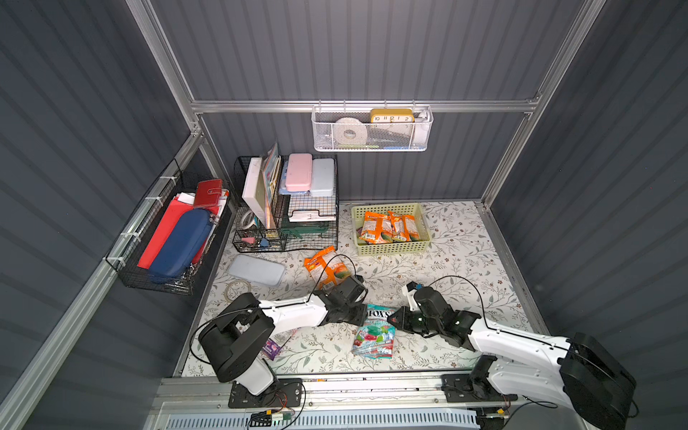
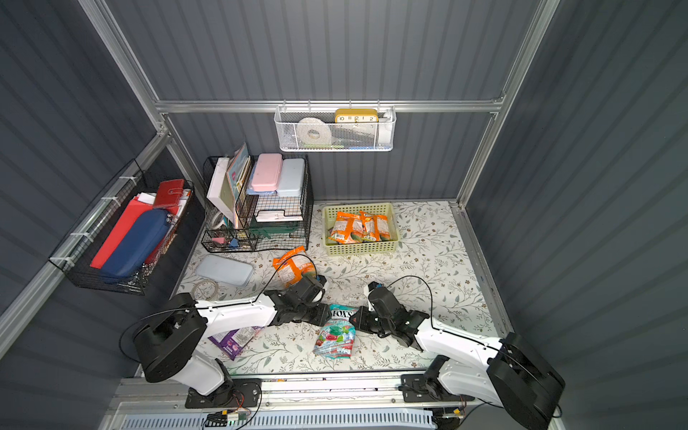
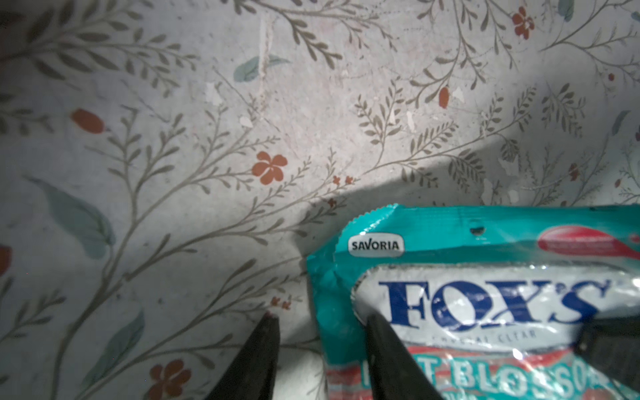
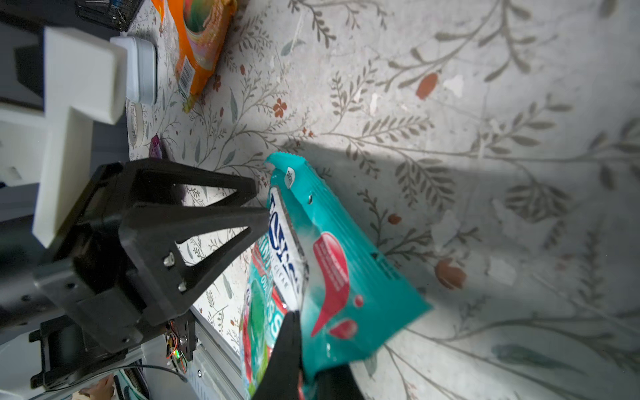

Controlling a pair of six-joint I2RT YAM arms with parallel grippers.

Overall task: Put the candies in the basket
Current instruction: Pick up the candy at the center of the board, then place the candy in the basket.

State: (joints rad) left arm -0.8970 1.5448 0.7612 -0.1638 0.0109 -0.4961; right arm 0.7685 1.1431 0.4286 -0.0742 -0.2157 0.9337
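The right gripper (image 4: 298, 317) is pinched shut on one edge of the teal candy bag (image 1: 374, 335), which lies on the table (image 1: 465, 260) between the arms, well apart from the basket (image 1: 391, 248). The left gripper (image 3: 322, 320) stands partly open astride the bag's other edge

The table (image 1: 465, 260) has a pale cover printed with leafy sprigs and small red flowers. At its far left stands a black wire rack (image 1: 316, 208). Just right of the rack, at the far edge, stands the yellow-green basket (image 1: 394, 247). In front of the rack lie a pale blue case (image 1: 257, 270) and, nearer, a clear ring of tape (image 1: 236, 288). An orange candy bag (image 1: 325, 266) lies near the middle. A teal candy bag (image 1: 374, 337) sits near the front centre; its far end may be raised off the cover. A purple candy bag (image 2: 232, 342) lies at the near left.
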